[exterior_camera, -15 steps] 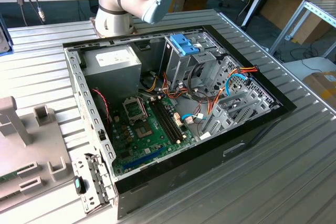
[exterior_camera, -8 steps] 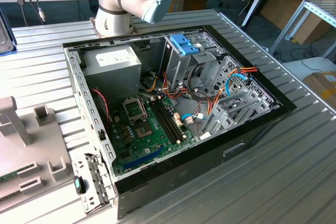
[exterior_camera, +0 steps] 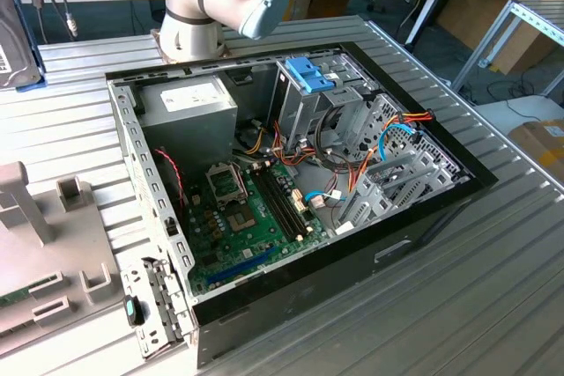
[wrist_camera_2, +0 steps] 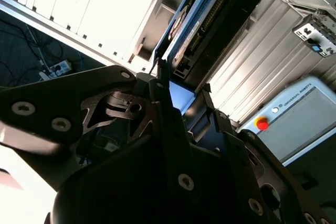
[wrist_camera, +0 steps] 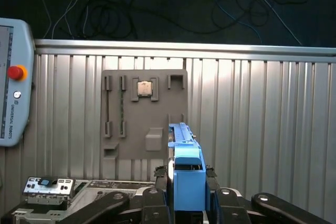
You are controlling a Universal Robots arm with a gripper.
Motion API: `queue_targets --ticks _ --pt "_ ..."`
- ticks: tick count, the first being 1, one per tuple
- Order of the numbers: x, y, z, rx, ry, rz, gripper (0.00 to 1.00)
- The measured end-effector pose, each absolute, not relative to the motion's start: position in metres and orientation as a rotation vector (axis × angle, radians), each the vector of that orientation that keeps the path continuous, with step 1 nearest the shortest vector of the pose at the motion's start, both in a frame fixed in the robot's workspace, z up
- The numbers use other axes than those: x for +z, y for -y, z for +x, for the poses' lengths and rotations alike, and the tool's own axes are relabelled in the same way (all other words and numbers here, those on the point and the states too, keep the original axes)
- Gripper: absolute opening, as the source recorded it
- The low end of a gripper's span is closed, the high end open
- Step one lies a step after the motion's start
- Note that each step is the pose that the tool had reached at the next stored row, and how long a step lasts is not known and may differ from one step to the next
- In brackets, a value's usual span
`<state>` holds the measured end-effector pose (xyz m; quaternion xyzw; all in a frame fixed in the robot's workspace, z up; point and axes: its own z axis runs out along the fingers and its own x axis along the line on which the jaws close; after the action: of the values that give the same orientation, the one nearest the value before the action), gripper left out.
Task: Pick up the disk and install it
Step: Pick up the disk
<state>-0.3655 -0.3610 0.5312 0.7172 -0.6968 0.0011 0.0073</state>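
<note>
Above the ribbed table [wrist_camera: 262,108], the end effector [wrist_camera: 187,182] is clamped on the disk [wrist_camera: 183,140].

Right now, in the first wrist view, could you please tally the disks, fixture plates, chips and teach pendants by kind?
disk, clamped in the gripper: 1
grey fixture plate: 1
square chip on that plate: 1
teach pendant with a red button: 1
Total: 4

One wide eye, two on the wrist.
Exterior view looks down on the computer case [exterior_camera: 352,257]; both wrist views peer close past the gripper [wrist_camera: 186,176] [wrist_camera_2: 181,100], sharing the disk [wrist_camera: 186,156] [wrist_camera_2: 210,19] and table [wrist_camera: 262,119] [wrist_camera_2: 252,72] beyond.
</note>
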Motion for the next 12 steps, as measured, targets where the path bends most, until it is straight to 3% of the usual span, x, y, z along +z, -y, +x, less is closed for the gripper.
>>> queue_targets --ticks 12 --pt "0.531 0.361 -0.321 0.004 2.179 2.243 0.36"
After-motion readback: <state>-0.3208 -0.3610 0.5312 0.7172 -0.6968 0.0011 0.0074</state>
